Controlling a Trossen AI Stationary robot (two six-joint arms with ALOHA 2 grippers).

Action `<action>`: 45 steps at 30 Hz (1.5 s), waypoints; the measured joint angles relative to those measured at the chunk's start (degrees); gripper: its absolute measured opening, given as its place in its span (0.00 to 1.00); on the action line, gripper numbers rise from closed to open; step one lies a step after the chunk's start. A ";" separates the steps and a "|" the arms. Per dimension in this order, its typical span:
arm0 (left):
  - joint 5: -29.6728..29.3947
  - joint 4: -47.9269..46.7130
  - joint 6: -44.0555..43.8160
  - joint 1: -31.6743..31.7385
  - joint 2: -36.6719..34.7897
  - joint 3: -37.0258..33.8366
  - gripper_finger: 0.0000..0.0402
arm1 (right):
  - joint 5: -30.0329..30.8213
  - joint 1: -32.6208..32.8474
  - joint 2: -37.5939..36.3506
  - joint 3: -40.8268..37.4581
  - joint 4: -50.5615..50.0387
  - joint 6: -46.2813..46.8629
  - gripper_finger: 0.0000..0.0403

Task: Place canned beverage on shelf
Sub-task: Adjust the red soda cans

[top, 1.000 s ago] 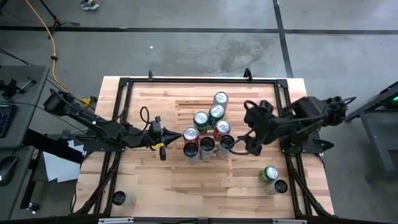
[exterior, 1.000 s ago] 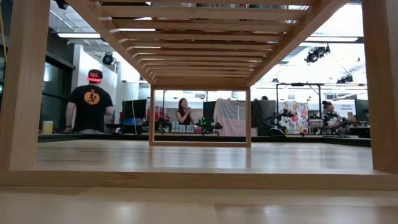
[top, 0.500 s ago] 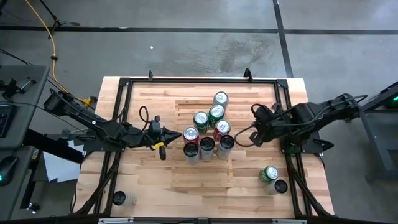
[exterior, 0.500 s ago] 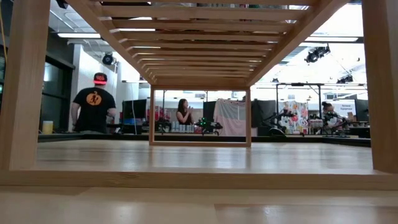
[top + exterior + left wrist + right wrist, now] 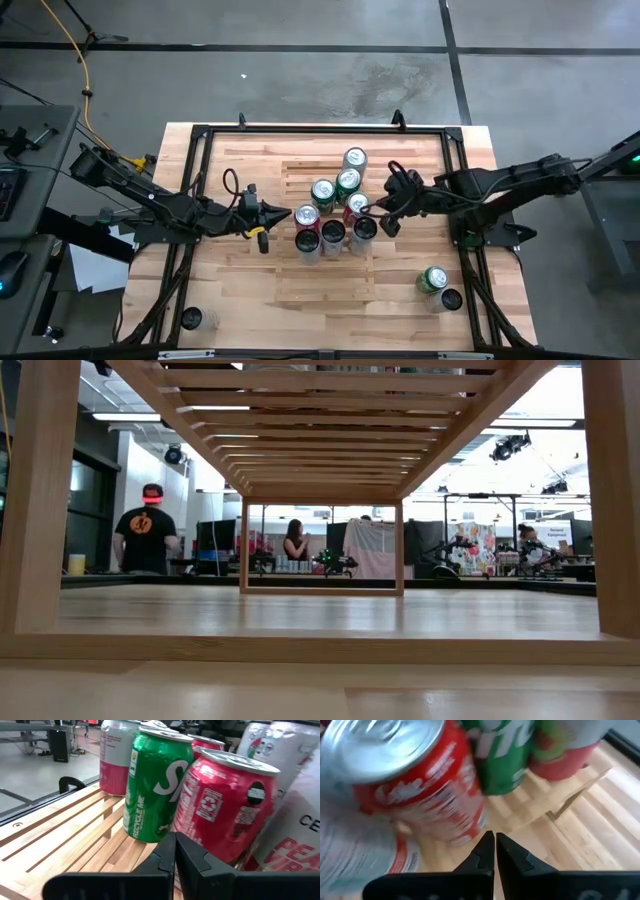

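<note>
Shelf: slatted wooden rack in the middle of the table, eight cans standing clustered on it. Silver-top can nearest the far edge, two green cans below it, a red can on the right side of the cluster, three more in a row at the front, with a red-and-white can just behind the left one. One more green can stands off the shelf near the table's front right corner, a dark-topped can just beside it. Another dark-topped can sits near the front left corner.

Right gripper sits just beside the red can, on its right, fingers pinched together with nothing between them; in the wrist view the fingertips meet just short of that can. A second ago this claw was wide open and higher, right beside the rightmost front-row can; half a second ago it had pulled back toward the table's right edge; now it has reached back in and closed empty.

Left gripper is unchanged: just left of the red-and-white can, fingers shut, holding nothing.

Low view: only the shelf's underside and people in the room behind.
</note>
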 joint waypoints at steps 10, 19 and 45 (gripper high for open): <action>0.03 0.01 -0.09 1.74 0.00 0.00 0.00 | -0.59 -0.42 0.02 -0.02 1.30 -2.89 0.00; 0.81 0.00 -0.61 3.21 0.00 -0.02 0.00 | -0.73 -1.85 0.04 -0.02 4.45 -5.03 0.00; 7.56 -0.09 -0.59 3.04 0.00 -0.02 0.00 | -8.24 -1.81 0.04 -0.02 9.14 -6.86 0.00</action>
